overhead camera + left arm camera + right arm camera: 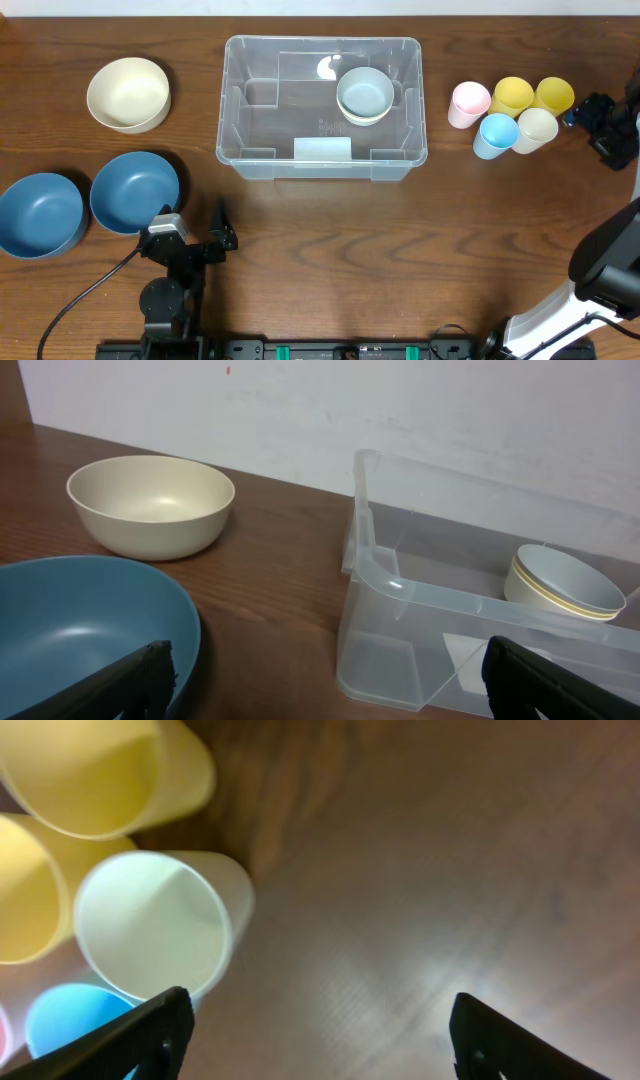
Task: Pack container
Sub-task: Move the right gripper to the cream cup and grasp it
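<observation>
The clear container (232, 110) sits at the table's middle back, with nested bowls (365, 95) stacked in its right part; it shows in the left wrist view (400, 585) too, bowls (562, 586) inside. My left gripper (200, 235) is open and empty near the front left, beside a blue bowl (134, 191), which shows in the left wrist view (85, 625). My right gripper (592, 118) is open and empty at the far right, just beside the cups; in the right wrist view its fingers (318, 1035) straddle bare table next to a cream cup (155, 925).
A second blue bowl (40, 214) lies at the left edge and a cream bowl (128, 94) at back left. Several cups stand right of the container: pink (468, 103), blue (496, 135), cream (536, 129) and two yellow (512, 96).
</observation>
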`<state>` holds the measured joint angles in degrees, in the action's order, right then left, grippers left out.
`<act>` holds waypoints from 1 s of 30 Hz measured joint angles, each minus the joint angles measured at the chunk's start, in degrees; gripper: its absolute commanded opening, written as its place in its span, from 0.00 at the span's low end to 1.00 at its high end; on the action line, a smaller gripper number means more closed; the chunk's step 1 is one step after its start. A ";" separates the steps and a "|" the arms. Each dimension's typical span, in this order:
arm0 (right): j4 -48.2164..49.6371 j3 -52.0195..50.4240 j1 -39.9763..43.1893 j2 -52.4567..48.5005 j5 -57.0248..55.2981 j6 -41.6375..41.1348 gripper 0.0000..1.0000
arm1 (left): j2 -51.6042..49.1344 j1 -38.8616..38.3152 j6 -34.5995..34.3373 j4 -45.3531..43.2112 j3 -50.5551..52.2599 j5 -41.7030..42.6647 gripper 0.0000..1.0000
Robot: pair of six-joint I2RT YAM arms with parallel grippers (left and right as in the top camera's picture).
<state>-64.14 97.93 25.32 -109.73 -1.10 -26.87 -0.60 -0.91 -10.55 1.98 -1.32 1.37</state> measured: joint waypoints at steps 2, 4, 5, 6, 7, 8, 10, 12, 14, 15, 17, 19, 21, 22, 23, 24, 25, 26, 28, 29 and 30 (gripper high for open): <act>2.54 -1.20 -0.09 0.00 1.18 0.33 0.80 | 0.02 0.00 0.00 0.02 0.00 0.00 0.98; 5.29 -2.69 -0.50 0.02 1.75 0.44 0.78 | 0.00 0.00 0.00 0.00 0.00 0.00 0.98; 6.60 -3.56 -0.76 0.02 2.08 0.59 0.78 | 0.00 0.00 0.00 0.02 0.00 0.00 0.98; 7.80 -4.46 -1.11 0.02 2.54 0.74 0.77 | 0.00 0.00 0.00 0.00 0.00 0.00 0.98; 9.18 -5.42 -1.49 0.02 2.91 0.87 0.76 | 0.00 0.00 0.02 0.02 0.00 0.00 0.98; 10.34 -6.25 -1.90 0.02 3.17 1.05 0.74 | 0.00 0.00 0.00 0.00 0.00 0.00 0.98; 12.59 -8.11 -2.78 0.02 3.80 1.49 0.72 | 0.02 0.00 0.02 0.00 0.00 0.00 0.98; 14.45 -9.66 -3.56 0.02 4.04 1.70 0.67 | 0.00 0.00 0.00 0.00 0.00 0.00 0.98; 16.33 -11.23 -4.17 0.02 4.26 1.92 0.61 | 0.00 0.00 0.02 0.02 0.00 0.00 0.98; 17.03 -11.96 -4.42 0.02 4.26 1.92 0.57 | 0.00 0.00 0.00 0.00 0.00 0.00 0.98; 18.16 -13.33 -4.68 0.02 4.37 1.88 0.53 | 0.00 0.00 0.00 0.00 0.00 0.00 0.98; 18.69 -14.23 -4.68 0.02 4.31 1.86 0.52 | 0.00 0.00 0.00 0.00 0.00 0.00 0.98; 19.04 -14.93 -4.66 0.02 4.04 1.86 0.51 | 0.00 0.00 0.00 0.00 0.00 0.00 0.98; 19.19 -15.23 -4.66 0.02 3.89 1.86 0.50 | 0.00 0.00 0.00 0.00 0.00 0.00 0.98; 19.50 -15.65 -4.66 0.02 3.72 1.88 0.48 | 0.02 0.00 0.00 0.02 0.00 0.00 0.98; 19.89 -16.26 -4.66 0.02 3.58 1.81 0.45 | 0.00 0.00 0.00 0.00 0.00 0.00 0.98; 20.15 -16.70 -4.66 0.02 3.43 1.86 0.43 | 0.02 0.00 0.02 0.00 0.00 0.00 0.98; 20.28 -17.00 -4.66 0.02 3.23 1.88 0.42 | 0.00 0.00 0.00 0.00 0.00 0.00 0.98; 20.37 -17.44 -4.66 0.02 2.86 1.88 0.38 | 0.00 0.00 0.02 0.00 0.00 0.00 0.98; 20.41 -17.49 -4.66 0.02 2.78 1.88 0.35 | 0.02 0.00 0.02 0.00 0.00 0.00 0.98; 20.50 -17.49 -4.66 0.02 2.64 1.99 0.31 | 0.02 0.00 0.02 0.00 0.00 0.00 0.98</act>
<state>-43.64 80.44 20.67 -109.71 1.54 -24.88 -0.58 -0.91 -10.52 1.98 -1.32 1.37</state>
